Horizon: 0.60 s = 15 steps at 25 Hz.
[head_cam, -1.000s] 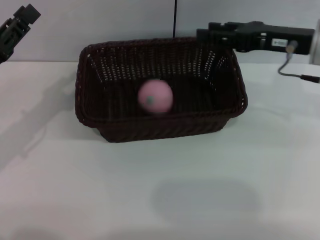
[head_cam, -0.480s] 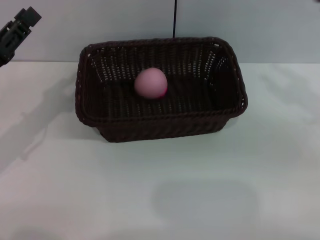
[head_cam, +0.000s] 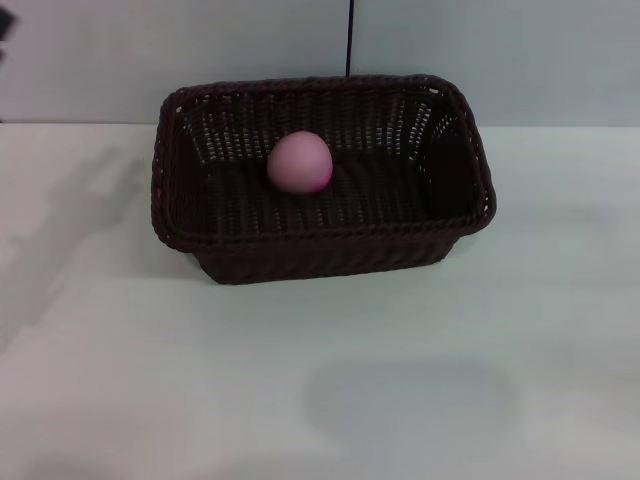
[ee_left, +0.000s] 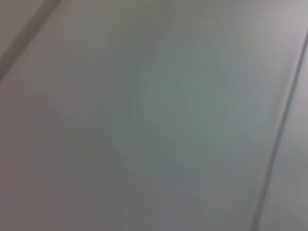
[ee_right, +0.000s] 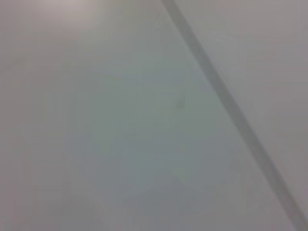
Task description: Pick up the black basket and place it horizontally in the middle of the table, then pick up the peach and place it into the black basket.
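From my seat the head view shows the black basket (head_cam: 320, 178) sitting flat on the table (head_cam: 400, 380), long side running across, roughly centred side to side and toward the 12 o'clock part of the tabletop. That crosswise lie is what the job asks for, so I judge the first half done.

The peach (head_cam: 300, 162) rests on the basket floor, a little toward 10 o'clock from the basket's centre and close to the far wall. It is loose and round, so I would expect it to settle against whatever low spot the weave offers; the tall lattice sides keep it in regardless. With the fruit inside, I judge the second half done too.

Only the blurred tip of the left pincer shows in the head view, at the top left edge. Both wrist views give only a pale blank surface crossed by a faint dark line, with no fingers visible, so I cannot tell whether either is open or closed. Nothing touches the basket or the peach.
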Available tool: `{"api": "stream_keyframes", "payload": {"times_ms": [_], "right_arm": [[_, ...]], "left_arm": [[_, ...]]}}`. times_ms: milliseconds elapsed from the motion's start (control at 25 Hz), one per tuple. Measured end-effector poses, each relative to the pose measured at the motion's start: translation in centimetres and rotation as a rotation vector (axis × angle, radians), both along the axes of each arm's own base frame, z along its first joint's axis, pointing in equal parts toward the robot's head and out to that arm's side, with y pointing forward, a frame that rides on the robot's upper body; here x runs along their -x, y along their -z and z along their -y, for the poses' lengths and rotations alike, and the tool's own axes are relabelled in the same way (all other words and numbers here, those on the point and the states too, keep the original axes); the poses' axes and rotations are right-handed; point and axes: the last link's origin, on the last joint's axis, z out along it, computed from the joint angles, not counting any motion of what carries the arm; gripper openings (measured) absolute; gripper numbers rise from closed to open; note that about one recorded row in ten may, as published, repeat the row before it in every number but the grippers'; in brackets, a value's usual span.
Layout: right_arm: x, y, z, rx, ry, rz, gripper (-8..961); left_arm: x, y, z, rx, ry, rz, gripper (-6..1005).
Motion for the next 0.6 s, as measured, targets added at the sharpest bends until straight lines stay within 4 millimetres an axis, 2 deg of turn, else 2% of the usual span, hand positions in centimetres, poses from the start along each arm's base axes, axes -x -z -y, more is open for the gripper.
{"api": "stream_keyframes", "payload": {"times_ms": [80, 200, 320, 600], "right_arm": [[-1.2, -0.5, 1.1, -0.103, 0.074, -0.025, 618], [-1.8, -0.6, 1.7, -0.155, 0.111, -0.031, 618], [-2.3, -0.4, 2.2, -0.214, 0.167, -0.023, 618], [-2.1, -0.1, 1.9, -0.22, 0.173, -0.014, 617]], "left_arm": [[0.7, -0.3, 1.2, -0.143, -0.041, 0.004, 481], [1.0, -0.4, 1.9, -0.227, -0.063, -0.012, 481], [1.3, -0.4, 3.3, -0.416, -0.12, -0.106, 481], [1.2, -0.1, 3.5, -0.496, -0.154, -0.163, 481]]}}
